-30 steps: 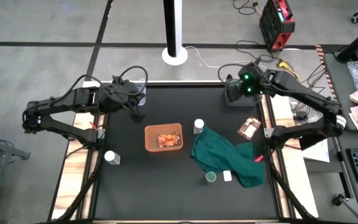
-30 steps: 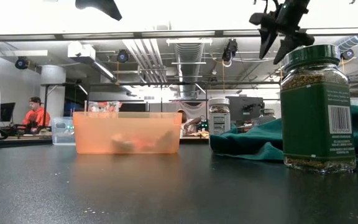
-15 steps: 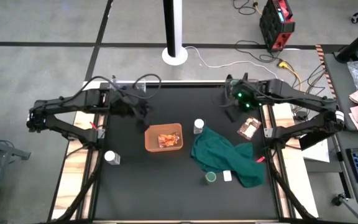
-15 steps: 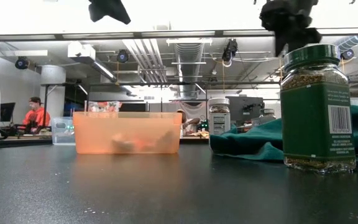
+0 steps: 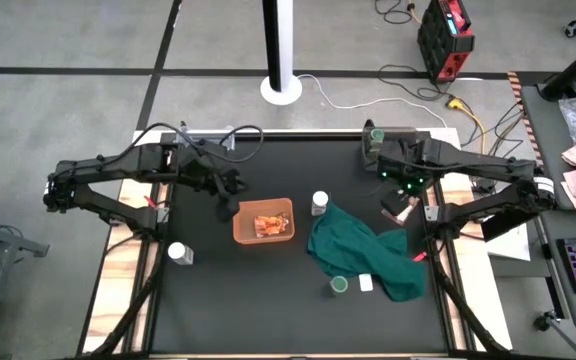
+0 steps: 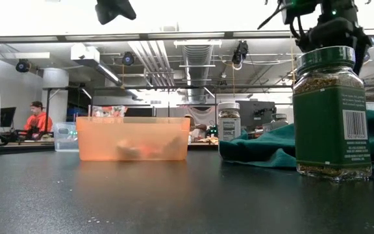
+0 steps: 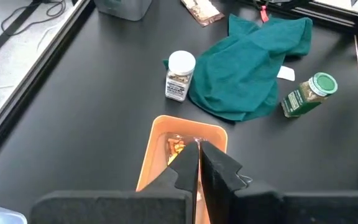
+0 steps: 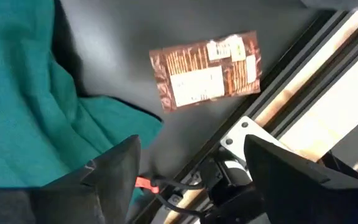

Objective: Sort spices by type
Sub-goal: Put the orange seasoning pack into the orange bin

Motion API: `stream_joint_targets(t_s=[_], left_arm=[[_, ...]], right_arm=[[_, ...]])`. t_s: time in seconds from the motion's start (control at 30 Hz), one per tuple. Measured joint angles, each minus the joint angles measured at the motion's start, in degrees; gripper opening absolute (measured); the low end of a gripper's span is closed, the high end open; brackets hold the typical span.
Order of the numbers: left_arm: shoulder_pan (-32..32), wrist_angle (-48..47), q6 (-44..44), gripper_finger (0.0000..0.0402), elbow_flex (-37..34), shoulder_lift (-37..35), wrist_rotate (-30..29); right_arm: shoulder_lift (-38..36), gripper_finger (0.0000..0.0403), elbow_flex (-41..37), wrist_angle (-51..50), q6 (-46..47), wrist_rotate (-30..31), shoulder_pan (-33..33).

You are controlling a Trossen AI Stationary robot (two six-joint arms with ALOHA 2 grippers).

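My left gripper (image 7: 198,163) is shut and empty, hovering over the far-left rim of the orange bin (image 5: 263,221), which holds orange-red packets (image 5: 269,224). My right gripper (image 8: 194,180) is open, above the brown foil packet (image 8: 205,70) lying flat near the table's right edge (image 5: 400,207). One white-capped jar (image 5: 319,203) stands between the bin and the green cloth (image 5: 368,250). Another white-capped jar (image 5: 179,253) stands at the table's left edge. A green-capped jar (image 5: 339,285) stands upright by the cloth's near edge.
A small white block (image 5: 366,283) lies beside the green-capped jar. A clear container (image 7: 123,7) sits at the far left corner. Metal frame rails (image 8: 253,134) run along the table's right edge close to the brown packet. A person (image 6: 39,120) sits far behind the table.
My left gripper has swung from the far left part of the table toward the orange bin. My right gripper has moved from the far right corner toward the near edge and now stands over the brown packet. No object has moved.
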Motion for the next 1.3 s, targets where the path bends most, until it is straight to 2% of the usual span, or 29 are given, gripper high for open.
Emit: stream_joint_targets(t_s=[0.13,0.37,0.67,0.83,1.0,1.3], left_arm=[[0.0,0.0,0.2,0.0000,0.0,0.0,-0.2],[0.0,0.0,1.0,0.0000,0.0,0.0,-0.3],[0.0,0.0,1.0,0.0000,0.0,0.0,-0.4],[0.0,0.0,1.1,0.0000,0.0,0.0,-2.4],[0.0,0.0,1.0,0.0000,0.0,0.0,-2.4],[0.0,0.0,1.0,0.0000,0.0,0.0,-3.2]], right_arm=[[0.0,0.0296,-4.3,1.6,-0.2,-0.5,1.3],[0.0,0.0310,-13.7,12.8,-1.9,-1.0,2.0],[0.4,0.0299,-23.5,23.9,-2.0,-1.1,2.0],[1.3,0.0300,-27.6,31.3,-2.0,-0.8,2.0],[3.9,0.0303,-30.1,33.3,-1.9,2.1,2.0],[7.7,0.0278,-30.8,35.0,0.5,1.6,2.0]])
